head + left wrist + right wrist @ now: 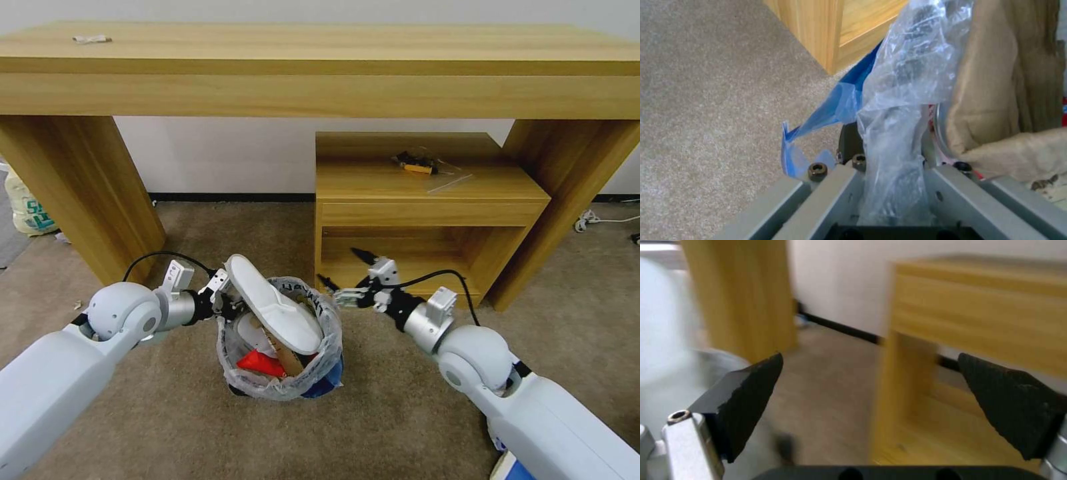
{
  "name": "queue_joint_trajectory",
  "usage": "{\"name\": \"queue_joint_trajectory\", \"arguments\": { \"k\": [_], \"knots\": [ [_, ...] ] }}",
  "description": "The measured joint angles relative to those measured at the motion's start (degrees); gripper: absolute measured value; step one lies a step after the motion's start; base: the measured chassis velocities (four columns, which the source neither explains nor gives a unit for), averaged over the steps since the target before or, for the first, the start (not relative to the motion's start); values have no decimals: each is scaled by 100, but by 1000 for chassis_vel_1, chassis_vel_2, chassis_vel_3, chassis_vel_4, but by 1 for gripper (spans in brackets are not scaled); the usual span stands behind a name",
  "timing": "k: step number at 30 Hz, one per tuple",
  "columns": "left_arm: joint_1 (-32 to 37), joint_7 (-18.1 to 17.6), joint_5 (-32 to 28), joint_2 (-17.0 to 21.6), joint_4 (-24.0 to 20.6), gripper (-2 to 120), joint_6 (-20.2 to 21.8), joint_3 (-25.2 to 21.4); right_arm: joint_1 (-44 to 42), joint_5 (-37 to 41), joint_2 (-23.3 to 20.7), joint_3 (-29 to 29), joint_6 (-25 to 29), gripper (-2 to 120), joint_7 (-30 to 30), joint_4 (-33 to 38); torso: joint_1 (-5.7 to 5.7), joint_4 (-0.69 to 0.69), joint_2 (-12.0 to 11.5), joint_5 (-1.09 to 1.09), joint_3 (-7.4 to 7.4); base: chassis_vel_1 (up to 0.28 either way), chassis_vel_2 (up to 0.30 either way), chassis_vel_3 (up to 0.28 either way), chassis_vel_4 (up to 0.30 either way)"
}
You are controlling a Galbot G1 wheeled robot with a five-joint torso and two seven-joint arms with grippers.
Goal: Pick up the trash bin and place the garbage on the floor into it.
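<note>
The left gripper (223,301) clamps the small round black-and-blue plastic-lined trash bin (280,373), already full (white slipper (277,310) topmost); the right gripper (340,275) gapes empty.

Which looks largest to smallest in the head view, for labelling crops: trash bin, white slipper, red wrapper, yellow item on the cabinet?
1. trash bin
2. white slipper
3. red wrapper, partly buried
4. yellow item, though it sits farther away

left claw (889,186) clamped on trash bin (902,110) liner | blue bag beside | floor (715,100) beige carpet | wooden leg (818,30) behind
</note>
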Motion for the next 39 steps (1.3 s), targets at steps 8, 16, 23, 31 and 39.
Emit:
{"name": "queue_joint_trajectory", "arguments": {
  "k": [8, 16, 23, 31, 39],
  "knots": [
    [155, -13, 71, 6, -116, 0, 0, -64, -2174, -267, 519, 2423, -132, 100, 180, -568, 0, -3, 1, 0, -1, 0, 0, 0, 0],
    [131, -34, 71, -32, -191, 0, 0, -8, -2649, -160, 909, 2969, 7, 100, 374, -1402, 0, -1, 1, 1, -1, 0, 0, 0, 0],
    [134, -54, 57, -17, -246, 0, 0, 14, -2956, 126, 1049, 3196, 68, 100, 419, -2328, 0, -1, 1, 0, 0, 0, 0, 0, 0],
    [128, -64, 54, -23, -190, 0, 0, 93, -2940, 366, 1111, 3235, 336, 100, 642, -3359, 1, -1, 1, 1, 0, 0, 0, 0, 0],
    [37, -75, 48, -62, -140, 0, 0, 163, -2664, 682, 1168, 3059, 287, 97, 585, -3907, 1, -1, 1, -1, 0, 0, 0, 0, 0]
  ]
}}
